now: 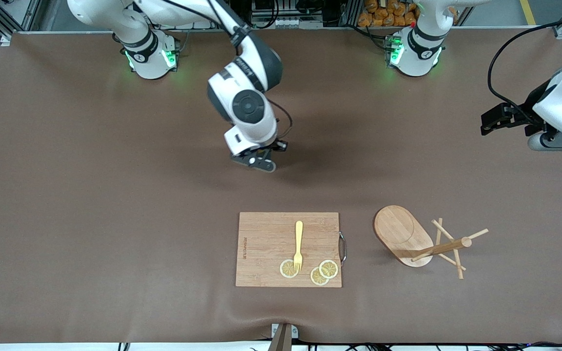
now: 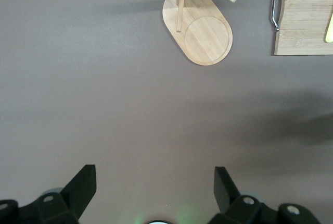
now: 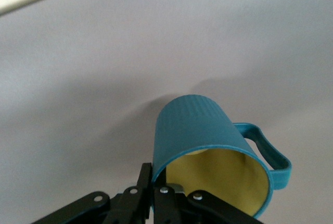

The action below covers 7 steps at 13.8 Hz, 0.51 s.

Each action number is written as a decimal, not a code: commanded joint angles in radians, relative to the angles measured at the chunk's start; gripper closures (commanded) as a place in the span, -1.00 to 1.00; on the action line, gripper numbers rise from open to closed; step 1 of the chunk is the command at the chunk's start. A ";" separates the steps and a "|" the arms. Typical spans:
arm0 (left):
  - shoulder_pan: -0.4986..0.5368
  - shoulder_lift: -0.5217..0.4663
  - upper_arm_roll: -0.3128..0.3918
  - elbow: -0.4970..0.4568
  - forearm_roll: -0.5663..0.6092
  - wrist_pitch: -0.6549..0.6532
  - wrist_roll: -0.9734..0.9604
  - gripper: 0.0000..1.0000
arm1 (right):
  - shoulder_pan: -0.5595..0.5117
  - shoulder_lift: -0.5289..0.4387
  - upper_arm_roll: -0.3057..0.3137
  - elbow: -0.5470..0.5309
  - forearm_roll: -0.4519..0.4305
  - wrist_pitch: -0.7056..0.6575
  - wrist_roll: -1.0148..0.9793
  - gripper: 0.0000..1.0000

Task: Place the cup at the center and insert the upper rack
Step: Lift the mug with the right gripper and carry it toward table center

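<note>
Cup (image 3: 200,130) in right pincer (image 3: 156,190)

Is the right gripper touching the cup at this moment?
Touching. In the right wrist view the right gripper has its jaws shut on the rim of the cup, one inside the wall and one outside, with no gap.

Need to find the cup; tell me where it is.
The cup is in the shut right gripper, over bare table above the cutting board.

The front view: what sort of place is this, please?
Probably a robotics lab, staged as a kitchen: two white robot arms at a brown-covered table, with a rectangular wooden cutting board and a light wooden mug tree.
</note>
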 commanded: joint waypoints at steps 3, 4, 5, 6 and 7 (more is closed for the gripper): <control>0.001 0.003 -0.001 0.007 0.009 -0.003 -0.002 -1.00 | 0.061 0.076 -0.013 0.093 0.078 0.030 0.169 1.00; -0.001 0.003 -0.001 0.007 0.009 -0.005 -0.007 -1.00 | 0.070 0.080 -0.013 0.093 0.135 0.056 0.179 1.00; -0.002 0.003 -0.001 0.007 0.007 -0.005 -0.014 -1.00 | 0.076 0.086 -0.013 0.093 0.157 0.076 0.180 1.00; -0.004 0.003 -0.004 0.005 0.007 -0.005 -0.016 -1.00 | 0.083 0.093 -0.013 0.095 0.161 0.085 0.185 1.00; -0.008 0.004 -0.004 0.008 0.006 -0.005 -0.015 -1.00 | 0.089 0.102 -0.013 0.104 0.163 0.087 0.217 1.00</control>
